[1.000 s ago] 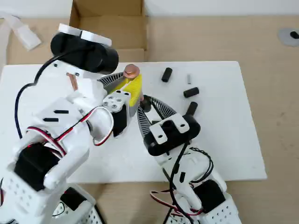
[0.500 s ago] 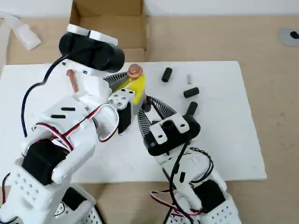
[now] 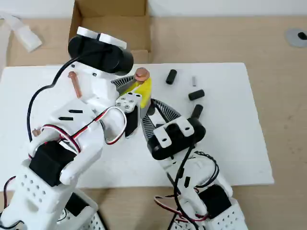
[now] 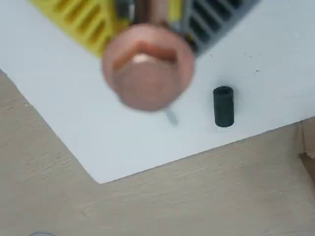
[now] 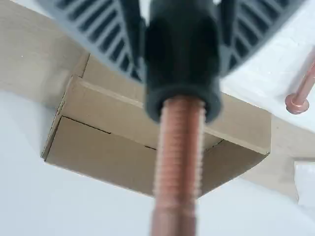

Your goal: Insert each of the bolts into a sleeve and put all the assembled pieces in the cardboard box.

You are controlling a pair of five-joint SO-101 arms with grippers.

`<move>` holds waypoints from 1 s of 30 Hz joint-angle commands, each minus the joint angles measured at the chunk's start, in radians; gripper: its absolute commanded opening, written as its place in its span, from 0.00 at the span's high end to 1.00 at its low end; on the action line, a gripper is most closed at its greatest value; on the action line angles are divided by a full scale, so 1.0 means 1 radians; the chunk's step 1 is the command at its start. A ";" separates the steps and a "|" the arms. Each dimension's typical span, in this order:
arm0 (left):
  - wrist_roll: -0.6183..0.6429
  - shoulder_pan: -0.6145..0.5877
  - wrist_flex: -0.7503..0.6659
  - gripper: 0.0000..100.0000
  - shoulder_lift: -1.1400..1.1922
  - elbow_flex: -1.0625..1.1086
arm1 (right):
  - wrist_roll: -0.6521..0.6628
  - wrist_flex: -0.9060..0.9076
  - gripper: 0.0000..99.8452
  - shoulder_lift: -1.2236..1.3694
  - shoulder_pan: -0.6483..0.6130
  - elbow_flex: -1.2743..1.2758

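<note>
Bolt (image 4: 147, 66) pinched: left end effector (image 3: 136, 83) | sleeve (image 5: 181, 64) pinched: right end effector (image 3: 150, 107) | cardboard box (image 3: 112, 28) at mat (image 3: 230, 143) edge

A copper bolt (image 3: 141, 74) sticks into a black sleeve (image 5: 181, 59) mid-table. A spare bolt (image 3: 74, 82) lies at ten o'clock, three loose sleeves (image 3: 171, 76) at two, and the open cardboard box (image 3: 112, 28) at eleven.

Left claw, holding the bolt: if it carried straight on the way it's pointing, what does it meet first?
The left claw would most likely meet the white board near the small grey pin; a loose black sleeve lies just beside that line. Depth is hard to judge.
</note>
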 commanded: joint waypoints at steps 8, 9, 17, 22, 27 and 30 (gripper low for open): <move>0.002 0.014 -0.017 0.99 -0.012 0.011 | -0.009 -0.031 0.99 -0.068 0.016 -0.010; 0.002 0.025 -0.014 0.99 -0.012 0.021 | -0.009 -0.031 0.99 -0.068 0.016 -0.010; 0.002 0.064 0.029 0.99 -0.015 0.035 | -0.009 -0.031 0.99 -0.068 0.016 -0.010; 0.006 0.061 0.092 0.86 -0.071 0.028 | -0.008 -0.031 0.99 -0.068 0.016 -0.010; 0.035 0.061 0.115 0.79 -0.128 0.026 | -0.008 -0.031 0.99 -0.068 0.016 -0.010; 0.068 0.061 0.115 0.77 -0.150 0.025 | -0.008 -0.031 0.99 -0.068 0.016 -0.010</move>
